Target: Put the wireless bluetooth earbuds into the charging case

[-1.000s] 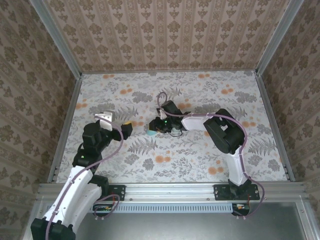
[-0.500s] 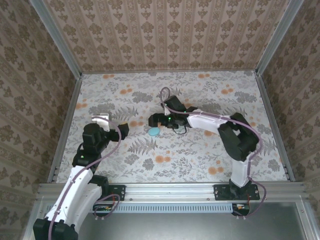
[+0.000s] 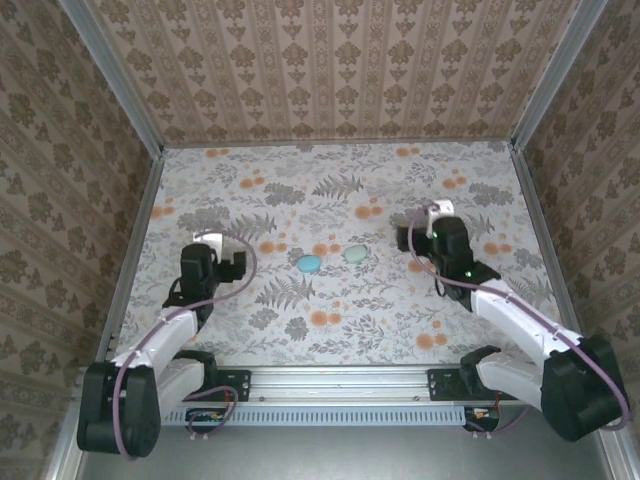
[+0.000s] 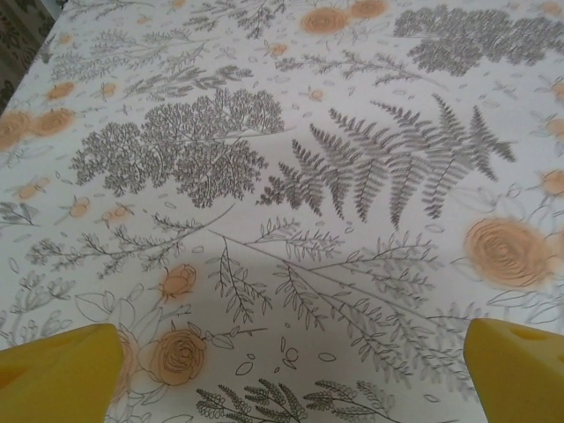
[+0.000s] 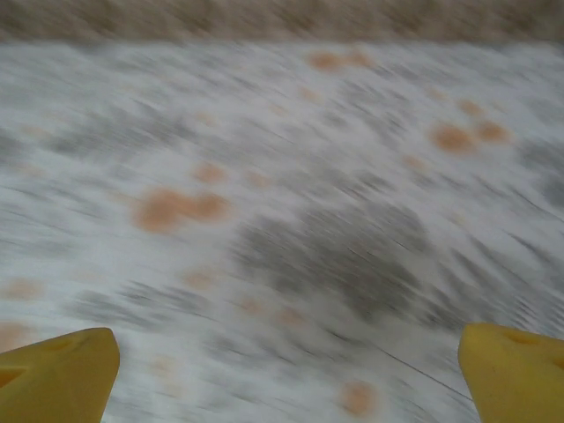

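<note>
**Top external:** fixed, high, behind the arm bases (image 3: 225, 383). Faces down and forward from far off. Takes in the whole table (image 3: 400, 330), the back wall (image 3: 340, 70) and both side walls.

**Left wrist:** low and close over the table. Faces forward and down along it, with the left fingertips (image 4: 62, 374) at the bottom corners. Sharp.

**Right wrist:** low, at a shallower angle, with the right fingertips (image 5: 57, 374) at the bottom corners. A brown strip (image 5: 282, 18) runs along the top edge. Blurred.

**Shared:** the flowered table surface appears in all three views. Exact patches cannot be matched.
</note>
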